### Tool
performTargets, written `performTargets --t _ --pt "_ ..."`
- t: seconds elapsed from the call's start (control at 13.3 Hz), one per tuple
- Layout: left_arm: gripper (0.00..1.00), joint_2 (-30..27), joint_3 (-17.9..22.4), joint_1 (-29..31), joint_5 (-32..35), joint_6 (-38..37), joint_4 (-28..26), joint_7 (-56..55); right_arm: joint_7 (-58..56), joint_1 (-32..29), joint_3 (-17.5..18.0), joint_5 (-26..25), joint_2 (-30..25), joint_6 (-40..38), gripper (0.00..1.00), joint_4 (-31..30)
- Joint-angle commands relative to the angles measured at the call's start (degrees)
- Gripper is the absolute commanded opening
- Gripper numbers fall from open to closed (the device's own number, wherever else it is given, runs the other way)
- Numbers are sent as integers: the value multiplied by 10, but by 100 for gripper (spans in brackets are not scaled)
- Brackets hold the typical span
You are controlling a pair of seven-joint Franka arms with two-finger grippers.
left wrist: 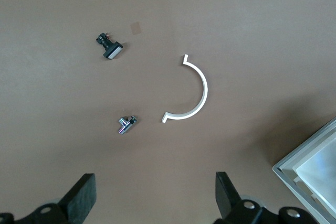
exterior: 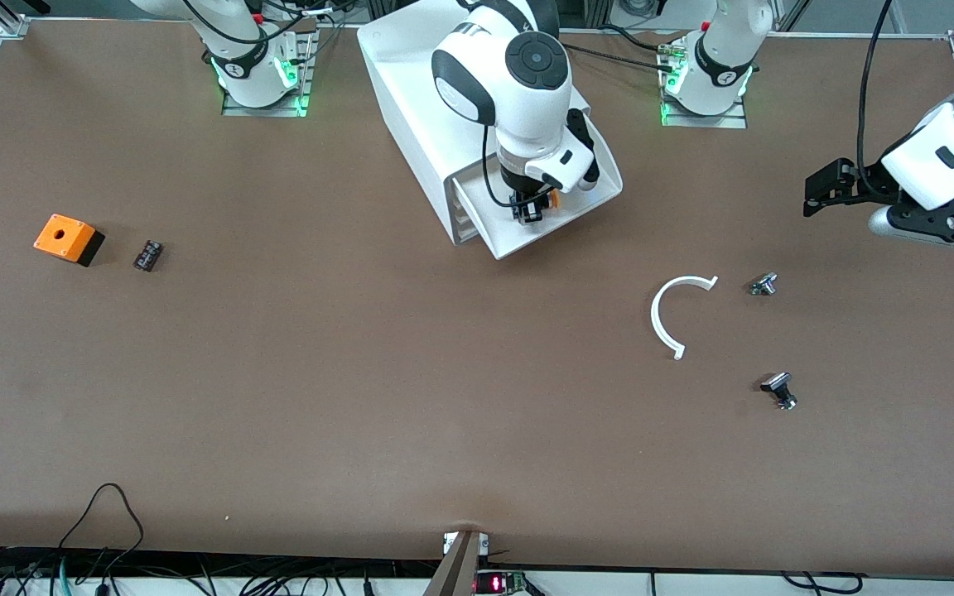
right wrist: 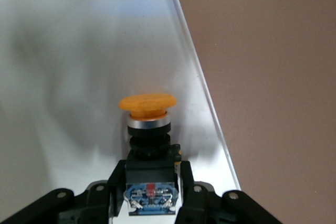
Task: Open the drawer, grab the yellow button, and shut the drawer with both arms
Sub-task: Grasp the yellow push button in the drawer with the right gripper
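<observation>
Looking into the open drawer, I see my right hand clamped on the button, near the drawer's side wall. My left hand waits, fingers spread, above the tabletop at its own end.

The brown table carries cabinet, orange box, white arc.

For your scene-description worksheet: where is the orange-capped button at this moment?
The button lies in the pulled-out top drawer of the white cabinet, with the right gripper shut on its body.
</observation>
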Motion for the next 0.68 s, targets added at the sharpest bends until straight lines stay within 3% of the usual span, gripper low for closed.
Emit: performTargets --t 0.0,0.23,0.6 --pt "100 7 -1 1 15 -9 15 -5 9 7 -8 -9 -6 -8 39 7" --pt "100 8 1 1 14 -8 15 -4 11 8 -16 -9 -15 -23 33 7" --pt "100 8 2 2 13 -8 15 -4 7 14 -53 -7 -72 -37 33 6"
